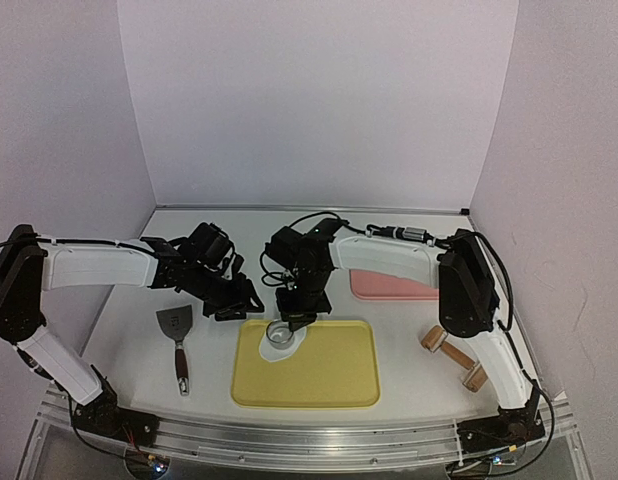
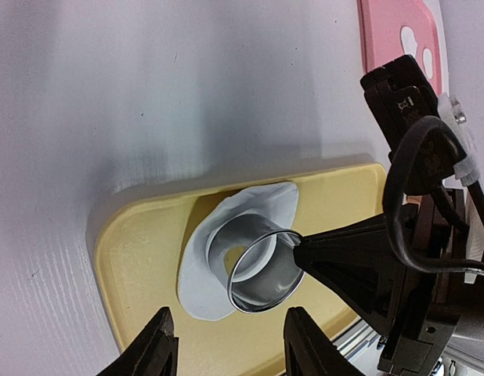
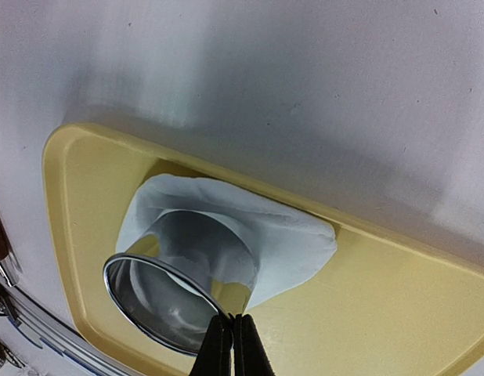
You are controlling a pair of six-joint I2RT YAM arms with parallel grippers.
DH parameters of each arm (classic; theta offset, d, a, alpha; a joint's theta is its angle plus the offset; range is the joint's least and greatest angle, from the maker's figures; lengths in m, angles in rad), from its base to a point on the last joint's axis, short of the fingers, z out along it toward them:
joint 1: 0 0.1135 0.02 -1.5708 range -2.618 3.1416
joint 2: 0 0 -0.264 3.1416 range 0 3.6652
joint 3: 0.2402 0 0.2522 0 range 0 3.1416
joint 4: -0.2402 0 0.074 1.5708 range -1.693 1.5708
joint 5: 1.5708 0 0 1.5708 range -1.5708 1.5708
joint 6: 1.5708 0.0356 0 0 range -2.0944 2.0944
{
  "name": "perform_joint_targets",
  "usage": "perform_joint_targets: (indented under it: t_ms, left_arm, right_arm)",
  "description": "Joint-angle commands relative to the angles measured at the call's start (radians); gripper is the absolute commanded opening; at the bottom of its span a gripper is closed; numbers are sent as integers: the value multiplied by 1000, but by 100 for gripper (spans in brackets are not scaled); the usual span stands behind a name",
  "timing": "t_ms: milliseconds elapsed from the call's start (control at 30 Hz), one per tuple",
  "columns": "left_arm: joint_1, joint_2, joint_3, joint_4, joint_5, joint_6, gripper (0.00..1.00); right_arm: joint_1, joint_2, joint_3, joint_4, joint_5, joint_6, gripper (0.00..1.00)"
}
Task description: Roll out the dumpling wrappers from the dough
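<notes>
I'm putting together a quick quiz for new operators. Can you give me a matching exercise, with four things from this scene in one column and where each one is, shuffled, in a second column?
Things
1. ring cutter
2. dough piece
3. dumpling wrappers
4. scraper

Places
A. on the pink board
B. on the table, left of the yellow tray
C. pinched in the right tool
D. on the yellow tray, at its far edge, left of the middle

Pairs: 1-C, 2-D, 3-A, 4-B
</notes>
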Motion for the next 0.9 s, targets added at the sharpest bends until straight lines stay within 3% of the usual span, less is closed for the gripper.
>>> perform_joint_targets:
  t_ms: [0,867]
  left_arm:
    - [-4,0,32,27,2,1,47]
    - [-42,45,6,67,52,-14,38]
  right_arm:
    - [7,12,25,-20,-14,2,0]
    - [8,31,-48,-23,16,6,0]
